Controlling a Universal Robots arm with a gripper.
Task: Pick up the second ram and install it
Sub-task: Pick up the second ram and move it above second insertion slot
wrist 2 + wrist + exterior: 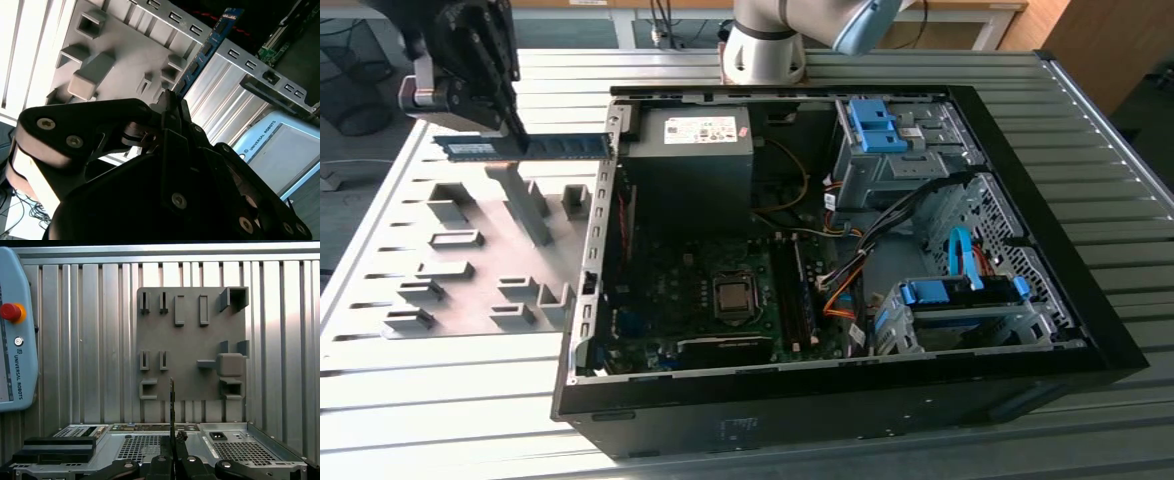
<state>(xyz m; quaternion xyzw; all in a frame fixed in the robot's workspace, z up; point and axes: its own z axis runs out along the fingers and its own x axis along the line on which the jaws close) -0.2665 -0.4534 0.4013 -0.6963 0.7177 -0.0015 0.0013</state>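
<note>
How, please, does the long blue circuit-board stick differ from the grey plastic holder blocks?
The long blue circuit-board stick is thin and flat; the grey plastic holder blocks are chunky. The stick is held level in the black gripper; the blocks sit on a grey plate. Both are on the exterior view's left.

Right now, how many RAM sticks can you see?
1: the blue ram, gripped in the claw, off the exterior view's left of the case. Others may sit hidden in the motherboard slots; I cannot tell.
</note>
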